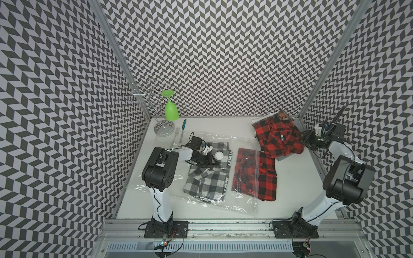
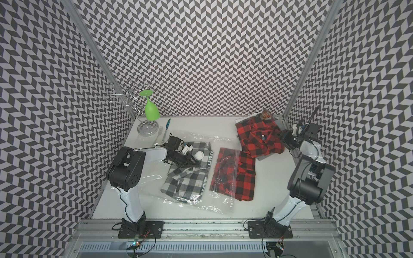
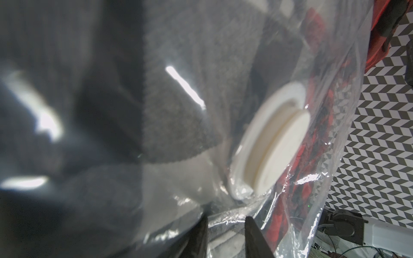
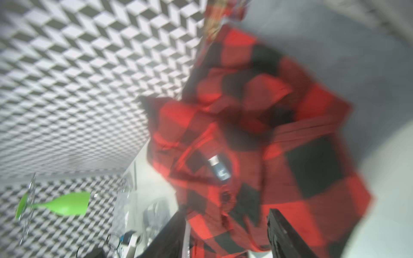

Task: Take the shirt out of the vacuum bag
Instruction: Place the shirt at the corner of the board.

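White table point(image 1: 223, 127) holds plaid shirts: if my left gripper point(image 3: 226, 223), pinched on the vacuum bag point(image 1: 223, 201), slips, my open-jawed right gripper point(image 4: 225, 221) may drag bag with red shirt point(image 1: 254, 176).

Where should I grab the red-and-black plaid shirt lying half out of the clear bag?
Grip the red-and-black plaid shirt by its bare strip beyond the mouth of the clear plastic vacuum bag, coming in from the robot's right. Only that strip lies uncovered, and a pull that way would likely slide it out.
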Motion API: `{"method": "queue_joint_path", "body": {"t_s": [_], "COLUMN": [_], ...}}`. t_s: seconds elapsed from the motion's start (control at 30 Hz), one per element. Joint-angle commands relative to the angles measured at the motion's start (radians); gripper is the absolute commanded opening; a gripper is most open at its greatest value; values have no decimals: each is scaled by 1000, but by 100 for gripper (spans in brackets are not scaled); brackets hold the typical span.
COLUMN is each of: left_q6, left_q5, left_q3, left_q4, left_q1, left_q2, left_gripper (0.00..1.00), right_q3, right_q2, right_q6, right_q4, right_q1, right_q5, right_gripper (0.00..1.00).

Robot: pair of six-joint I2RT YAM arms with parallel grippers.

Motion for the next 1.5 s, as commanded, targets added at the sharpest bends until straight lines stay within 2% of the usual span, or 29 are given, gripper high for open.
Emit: {"method": "queue_joint_path", "body": {"t_s": [0.0, 0.2, 0.6, 0.7, 0.83, 0.97, 1.03, 1.17, 1.47], "left_q6": [13, 21, 20, 21, 17, 17, 15, 13, 18], "left_q5": [-186, -184, -186, -187, -187, -186, -186, -184, -185], "left_q3": [-42, -48, -63, -65, -71, -67, -62, -57, -60], "left_q4": [-110, -109, -102, -103, -100, -99, -101, -100, -100], "left_q1": [-20, -19, -18, -19, -18, -18, -18, -18, -20], "left_q2": [93, 100, 99, 100, 103, 104, 106, 110, 111], "left_gripper": [32, 32, 32, 32, 32, 32, 32, 32, 32], "right_q3": [-74, -192, -270, -275, -289, -292, -286, -269, -162], "right_q2": [31, 81, 174, 189, 195, 179, 164, 131, 64], "right_q6": [84, 206, 364, 415, 476, 472, 454, 429, 274], "right_q4": [59, 275, 550, 631, 724, 715, 687, 653, 454], "right_q1": [-66, -90, -94, -97, -94, -93, -94, -94, -93], "right_q5": [39, -84, -95, -103, -141, -172, -182, -202, -169], "right_gripper": [63, 67, 67, 59, 37, 16, 9, 0, 0]}}
